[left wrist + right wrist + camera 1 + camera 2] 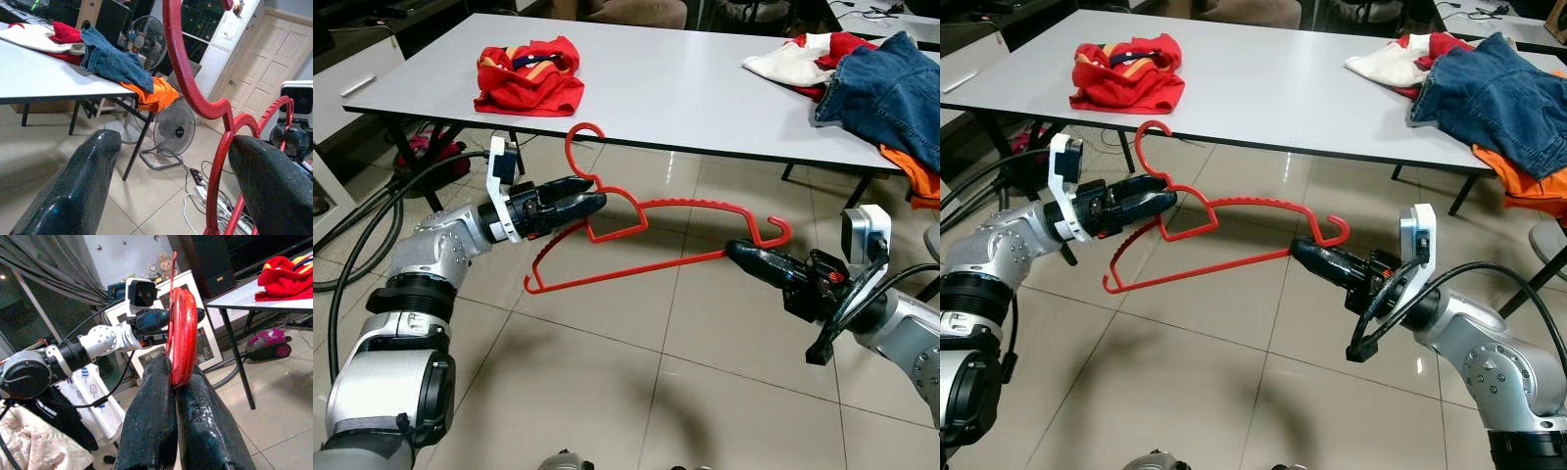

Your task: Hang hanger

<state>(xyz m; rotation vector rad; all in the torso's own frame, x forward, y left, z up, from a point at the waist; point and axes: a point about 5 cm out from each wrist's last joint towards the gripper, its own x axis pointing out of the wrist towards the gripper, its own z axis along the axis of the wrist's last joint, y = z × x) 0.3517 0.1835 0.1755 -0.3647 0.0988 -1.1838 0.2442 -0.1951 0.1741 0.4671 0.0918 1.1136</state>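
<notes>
In front of the white table's (pixel 705 108) front edge, the thin red plastic hanger (pixel 646 230) hangs level; right gripper (pixel 736 251) clamps its end, left gripper (pixel 592 203) spread around its neck.

Hanger (pixel 685 208): glossy red plastic, ridged shoulder. Bench (pixel 685 88): smooth matt white top. Floor (pixel 636 392): glossy tile. Jeans (pixel 891 93): coarse denim cloth.

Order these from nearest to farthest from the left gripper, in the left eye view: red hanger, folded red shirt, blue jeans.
1. The red hanger, at the fingers of the left gripper.
2. The folded red shirt, on the table's left part.
3. The blue jeans, on the table's far right end.
</notes>
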